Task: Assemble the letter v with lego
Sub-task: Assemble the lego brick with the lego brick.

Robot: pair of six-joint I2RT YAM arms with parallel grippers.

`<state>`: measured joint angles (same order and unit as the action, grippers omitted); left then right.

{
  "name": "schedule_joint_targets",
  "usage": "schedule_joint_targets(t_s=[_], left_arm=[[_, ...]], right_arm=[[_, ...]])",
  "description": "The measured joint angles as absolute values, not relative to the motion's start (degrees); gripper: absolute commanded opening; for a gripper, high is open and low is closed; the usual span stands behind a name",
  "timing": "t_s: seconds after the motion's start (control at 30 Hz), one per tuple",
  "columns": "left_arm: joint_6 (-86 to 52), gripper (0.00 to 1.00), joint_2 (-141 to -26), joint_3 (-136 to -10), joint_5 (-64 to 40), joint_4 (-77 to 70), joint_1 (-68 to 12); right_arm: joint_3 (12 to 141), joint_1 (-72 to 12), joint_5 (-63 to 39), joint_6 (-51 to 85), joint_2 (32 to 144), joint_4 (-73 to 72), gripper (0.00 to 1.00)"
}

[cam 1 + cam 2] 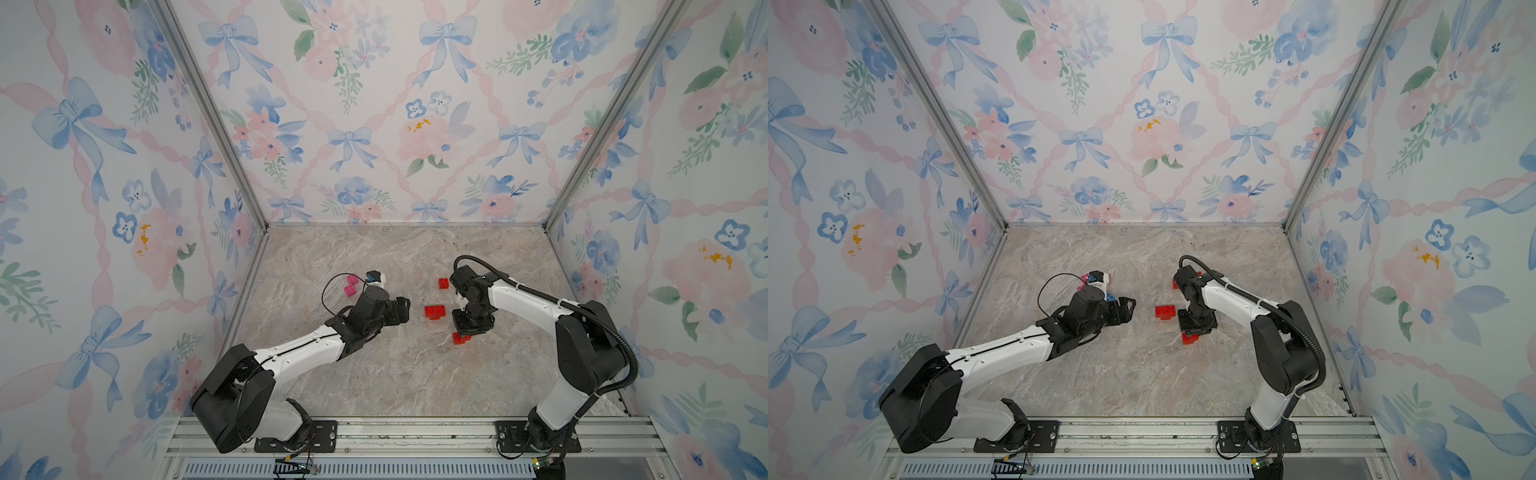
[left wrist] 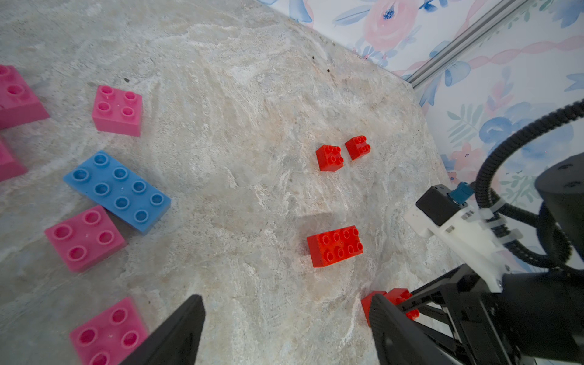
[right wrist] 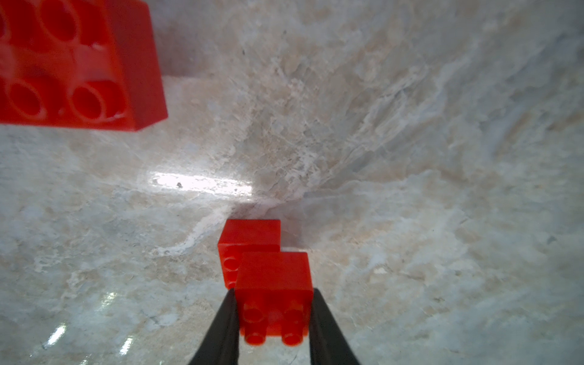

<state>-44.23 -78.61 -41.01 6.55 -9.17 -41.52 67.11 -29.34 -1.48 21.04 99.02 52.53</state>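
Observation:
My right gripper [image 3: 274,295] is shut on a small red lego brick [image 3: 273,278], studs facing the camera. This brick overlaps a second red brick [image 3: 249,240] on the marble floor, offset to one side; I cannot tell whether they touch. In both top views the pair shows as a red lump [image 1: 462,337] [image 1: 1190,338] under the right gripper [image 1: 467,326]. A longer red brick [image 1: 434,311] [image 2: 335,246] lies between the arms. My left gripper [image 2: 284,331] [image 1: 401,309] hovers open and empty. Two small red bricks [image 2: 329,157] [image 2: 357,147] lie farther back.
Several pink bricks [image 2: 117,110] [image 2: 84,237] and a longer blue brick [image 2: 117,191] lie beside the left arm, partly hidden under it in a top view [image 1: 1109,296]. Flowered walls [image 1: 374,124] close in the marble floor [image 1: 395,374] on three sides.

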Motion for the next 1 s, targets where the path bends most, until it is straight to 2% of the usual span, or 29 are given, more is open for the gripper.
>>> schedule_joint_targets(t_s=[0.73,0.87,1.0], left_arm=[[-45.0,0.84,-78.6,-41.0,6.0,-9.4,-41.5],[-46.0,0.81,-79.1,-41.0,4.0,-11.2,-41.4],[-48.4,0.79,-79.9,-38.7,-0.5,-16.6,-40.7]], right_arm=[[65.4,-27.0,-2.2,18.5,98.6,50.2,0.06],[65.4,-27.9,-2.1,21.6,98.5,50.1,0.19],[65.7,-29.3,-2.0,25.3,98.5,49.8,0.49]])
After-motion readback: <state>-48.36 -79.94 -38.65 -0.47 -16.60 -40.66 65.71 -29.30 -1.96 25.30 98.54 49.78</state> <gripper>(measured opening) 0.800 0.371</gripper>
